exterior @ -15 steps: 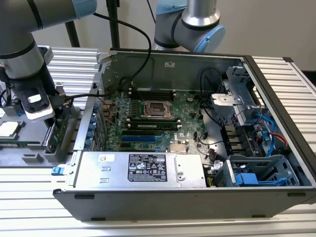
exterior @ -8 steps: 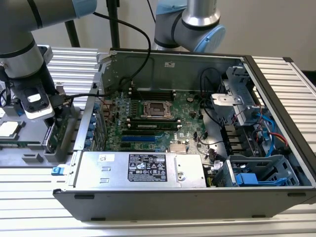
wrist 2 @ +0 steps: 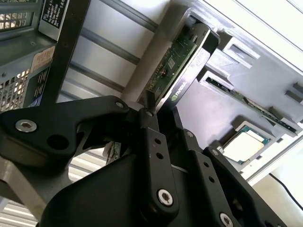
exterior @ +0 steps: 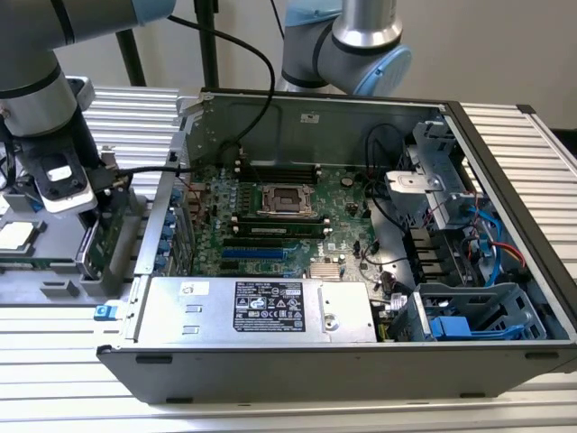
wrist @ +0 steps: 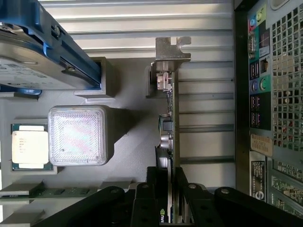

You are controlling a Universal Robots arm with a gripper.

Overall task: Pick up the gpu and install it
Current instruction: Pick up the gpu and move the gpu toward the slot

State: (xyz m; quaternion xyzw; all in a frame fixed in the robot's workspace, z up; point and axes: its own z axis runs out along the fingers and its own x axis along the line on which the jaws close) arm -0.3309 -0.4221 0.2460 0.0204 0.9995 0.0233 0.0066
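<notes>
The black gripper [wrist: 167,174] pinches the thin green gpu card [wrist: 174,113] with a silver metal end by its flat sides; it seems light and stiff (but easy to crack)

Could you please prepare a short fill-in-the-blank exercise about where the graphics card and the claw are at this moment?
1. The black claw grips the flat green graphics card, whose metal end bracket is ____ in colour.
2. In the exterior view, this card stands ____ the open grey computer case, on that view's left.
3. The large green motherboard lies ____ the case.
Missing words: silver; outside; inside.
</notes>
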